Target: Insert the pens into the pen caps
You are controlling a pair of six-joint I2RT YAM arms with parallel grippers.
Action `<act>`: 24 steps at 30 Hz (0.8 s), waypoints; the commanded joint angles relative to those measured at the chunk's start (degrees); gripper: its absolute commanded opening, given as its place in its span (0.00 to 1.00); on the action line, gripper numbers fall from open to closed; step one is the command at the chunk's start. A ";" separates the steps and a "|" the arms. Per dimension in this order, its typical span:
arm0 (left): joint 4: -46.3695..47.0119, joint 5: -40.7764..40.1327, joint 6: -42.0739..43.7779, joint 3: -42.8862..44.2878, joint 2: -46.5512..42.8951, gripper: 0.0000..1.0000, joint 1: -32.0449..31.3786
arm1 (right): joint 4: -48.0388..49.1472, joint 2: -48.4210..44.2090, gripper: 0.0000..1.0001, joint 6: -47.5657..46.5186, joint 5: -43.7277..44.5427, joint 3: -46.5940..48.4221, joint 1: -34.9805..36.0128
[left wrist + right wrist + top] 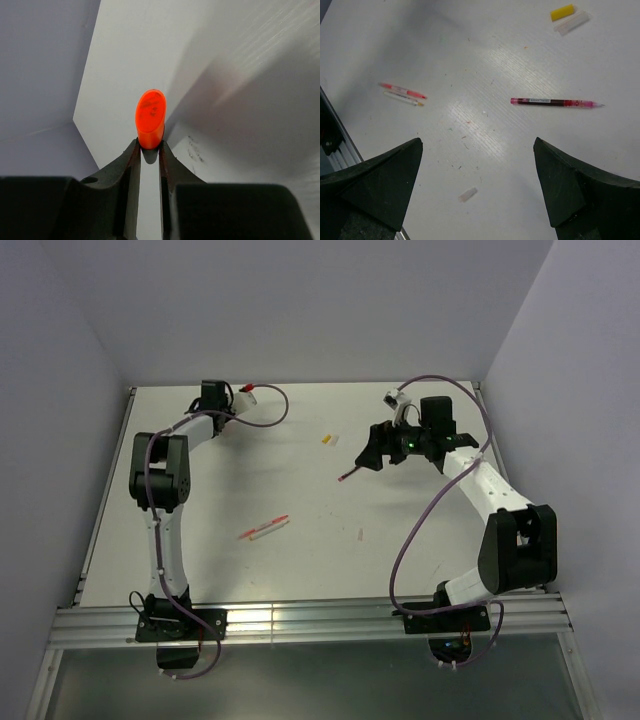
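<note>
While both arms are standing at the near edge of the white table [200, 570], a thin red stick pen [402, 91] and a thin white stick pen [401, 98] are lying side by side, nearly touching, left of centre. A tiny pale plastic cap [468, 194] is lying alone to their right, well apart from them.

Farther in, a thin dark-red pen [552, 102] is lying flat on the table. The right tool [477, 144] is hanging over it, fingers spread wide, gripping nothing.

Beyond that, a short yellow plastic cap [562, 12] and a short clear-white plastic cap [572, 22] are resting just beside each other.

Near the far left corner, the left tool [149, 149] is pinching a stubby orange plastic piece [150, 117] between its nearly closed fingertips. Cap or marker tip, cannot tell.
</note>
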 commanded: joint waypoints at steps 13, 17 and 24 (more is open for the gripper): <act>-5.30 -2.13 -2.92 5.74 6.21 0.08 -1.80 | 0.22 -1.08 1.00 -0.30 0.15 1.61 -1.73; -5.82 -1.69 -2.75 5.30 6.21 0.13 -2.33 | -0.04 -0.82 1.00 -0.47 0.68 2.49 -1.73; -7.32 1.03 -1.08 2.67 4.11 0.21 -3.03 | -0.13 -0.20 1.00 -0.83 0.77 2.84 -1.82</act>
